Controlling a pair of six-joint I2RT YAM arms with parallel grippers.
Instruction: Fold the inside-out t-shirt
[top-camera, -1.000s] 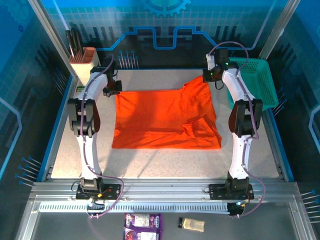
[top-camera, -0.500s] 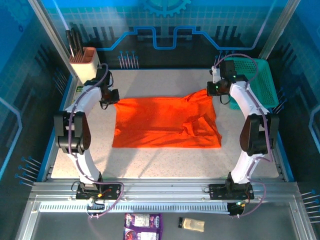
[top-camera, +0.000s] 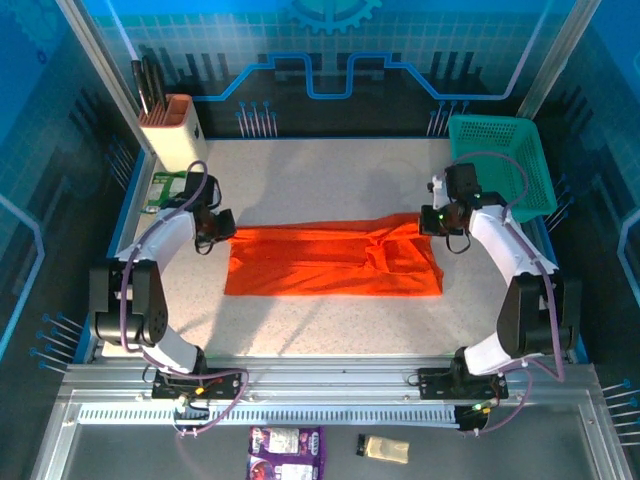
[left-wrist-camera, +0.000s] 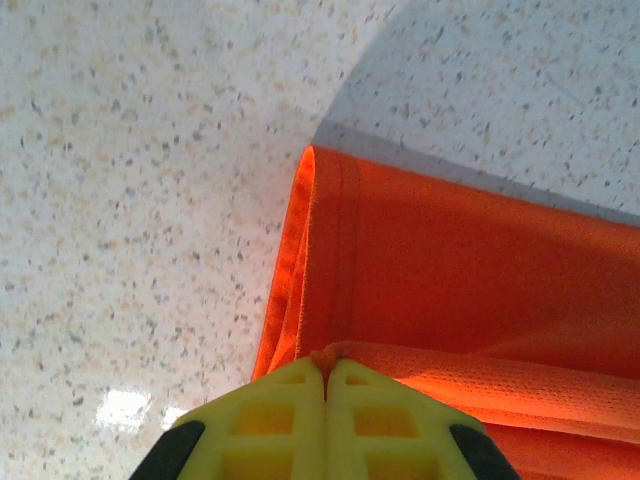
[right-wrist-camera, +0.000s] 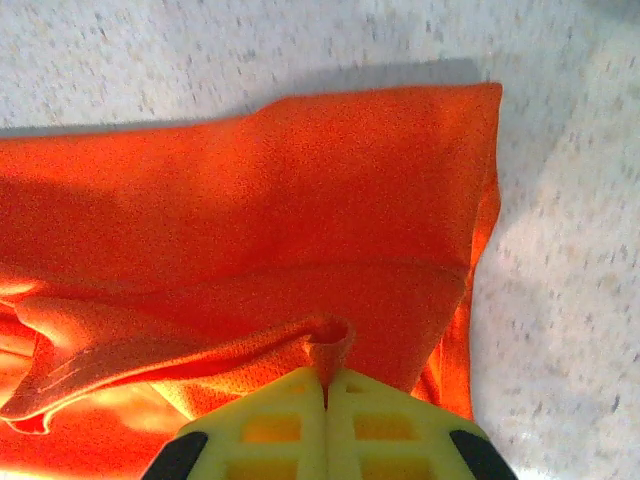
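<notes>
The inside-out t-shirt (top-camera: 330, 262) is bright orange and lies folded into a wide low band across the middle of the table. My left gripper (top-camera: 222, 232) is shut on its far left corner; the yellow fingers (left-wrist-camera: 280, 415) pinch a small tuft of cloth (left-wrist-camera: 325, 355). My right gripper (top-camera: 430, 222) is shut on the far right corner, where a fold of the shirt (right-wrist-camera: 330, 340) bunches between its fingers (right-wrist-camera: 375, 420). The held far edge hangs over the lower layer (right-wrist-camera: 250, 200) of the shirt.
A teal-green mesh basket (top-camera: 500, 165) stands at the back right, close behind my right arm. A brown holder (top-camera: 168, 125) with dark tools stands at the back left, with a green-and-white packet (top-camera: 165, 190) in front of it. Speckled tabletop (top-camera: 330, 320) lies in front of the shirt.
Both grippers have drawn the shirt's far edge toward the near side. The shirt has gone from a broad spread to a narrow folded band.
</notes>
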